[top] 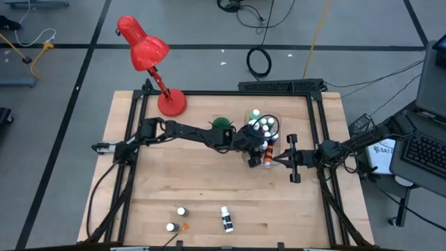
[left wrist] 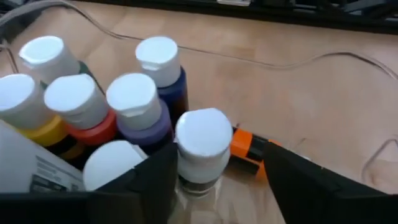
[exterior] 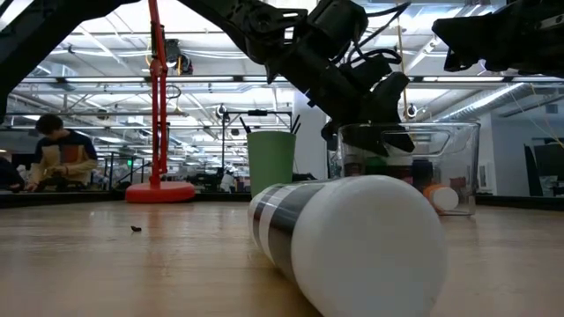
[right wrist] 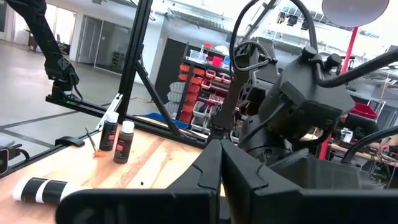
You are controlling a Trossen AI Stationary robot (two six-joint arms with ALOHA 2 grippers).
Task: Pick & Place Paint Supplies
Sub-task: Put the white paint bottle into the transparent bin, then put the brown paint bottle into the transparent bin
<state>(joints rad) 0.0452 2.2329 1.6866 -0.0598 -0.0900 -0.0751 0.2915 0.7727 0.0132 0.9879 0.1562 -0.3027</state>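
High view: wooden worktop (top: 209, 188) with a red lamp (top: 150, 59) at the far left corner; a green cup (top: 222, 123) and a clear bin (top: 273, 129) by the far edge, the bin holding white-capped paint bottles (top: 259, 124). The left gripper (top: 256, 148) reaches into the bin's near side; the right gripper (top: 273, 160) sits just beside the bin, toward the right edge. Near the front edge lie two small bottles (top: 175, 219) and a banded bottle (top: 226, 219). Low view: the banded bottle (exterior: 352, 242) lies on its side in the foreground; cup (exterior: 271, 162) and bin (exterior: 414, 172) stand behind it, the left arm dipping into the bin; a seated person (exterior: 55, 154) shows in the room beyond. Left wrist view: left fingers (left wrist: 155, 180) spread either side of a white-capped bottle (left wrist: 203, 146), not pinching it; further bottles (left wrist: 134, 102) cluster upright beside it, an orange one (left wrist: 247, 149) lying behind. Right wrist view: right fingers (right wrist: 214, 177) pressed together, holding nothing; two dark small bottles (right wrist: 116, 140) stand upright, the banded bottle (right wrist: 43, 186) lies near them.
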